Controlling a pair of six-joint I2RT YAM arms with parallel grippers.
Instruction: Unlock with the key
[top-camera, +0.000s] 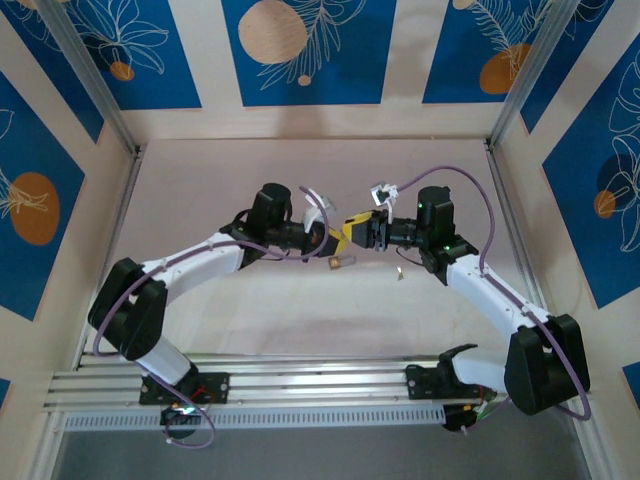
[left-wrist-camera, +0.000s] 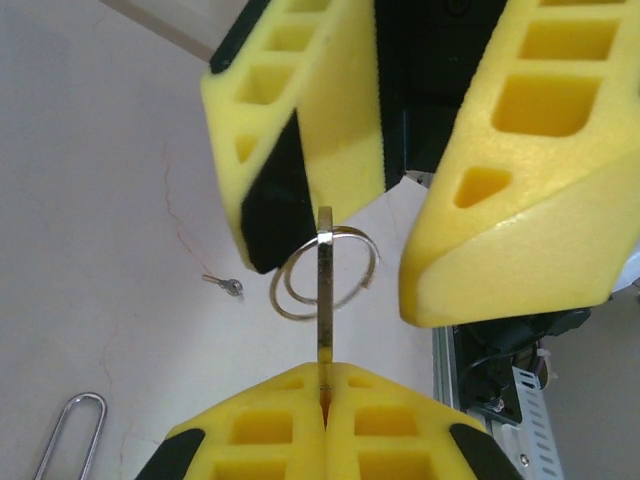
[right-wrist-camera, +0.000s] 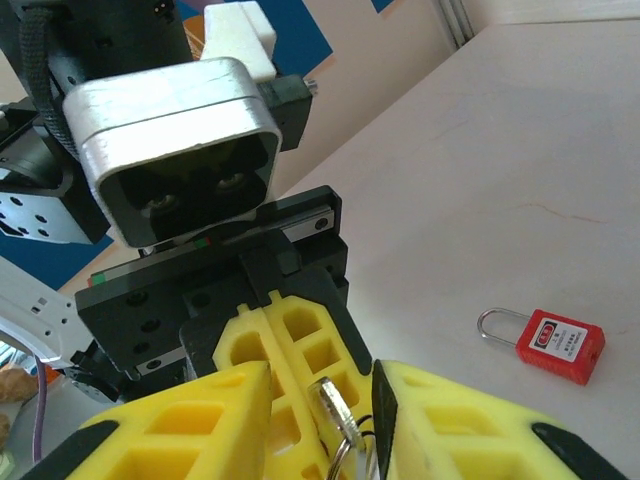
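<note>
- Pinched in the closed left gripper (left-wrist-camera: 325, 390), a flat silver key (left-wrist-camera: 324, 280) is being held
- Right gripper (right-wrist-camera: 322, 385), fingers partly spread, is being positioned astride it, empty
- Red plastic padlock (right-wrist-camera: 552, 345) is lying apart on the table (right-wrist-camera: 560, 150)
- Off-centre squeezing risks the key being twisted loose

key (left-wrist-camera: 324, 290): shiny metal | padlock (right-wrist-camera: 560, 345): glossy plastic body | table (right-wrist-camera: 500, 150): matt, smooth
</note>
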